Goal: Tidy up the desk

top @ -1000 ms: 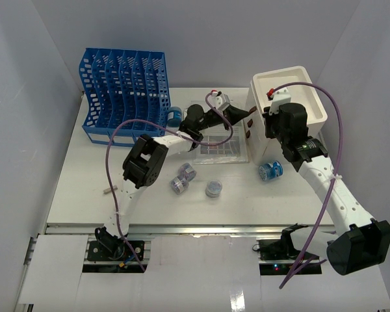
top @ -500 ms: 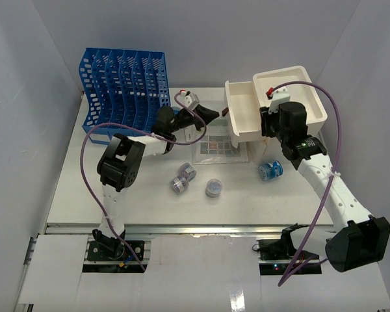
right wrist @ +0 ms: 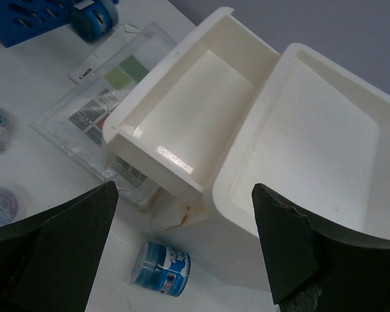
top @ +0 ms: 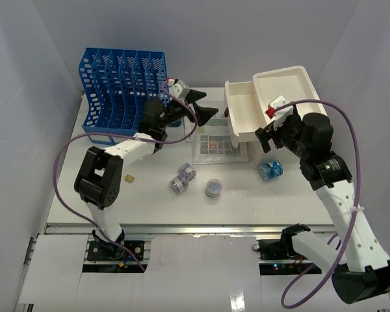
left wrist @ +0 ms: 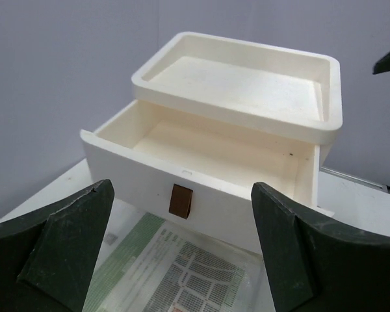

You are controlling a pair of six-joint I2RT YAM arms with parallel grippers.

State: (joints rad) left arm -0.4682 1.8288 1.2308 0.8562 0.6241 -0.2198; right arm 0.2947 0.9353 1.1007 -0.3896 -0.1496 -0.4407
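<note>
My left gripper [left wrist: 182,237] and right gripper [right wrist: 175,244] gape empty beside the open drawer [top: 242,117]; next, I should grasp the blue jar [top: 270,170] squarely and clear the rim.

Since one second earlier: drawer [top: 242,117] drawn out of cabinet [top: 292,84] toward 9 o'clock. Left claw [top: 207,107] has let go, spread, and withdrawn toward 9 o'clock. Right claw [top: 265,134] has spread and risen.

The rack [top: 123,88] is standing at the counter's [top: 104,195] far left and the cabinet [top: 289,97] at its far right, with its drawer [top: 242,117] sticking out leftward over a sheet [top: 214,146]. Two tubs [top: 186,172] are lying touching in front of the sheet, a third tub [top: 214,188] just right of them, and a fourth tub [top: 270,171] in front of the cabinet.
</note>
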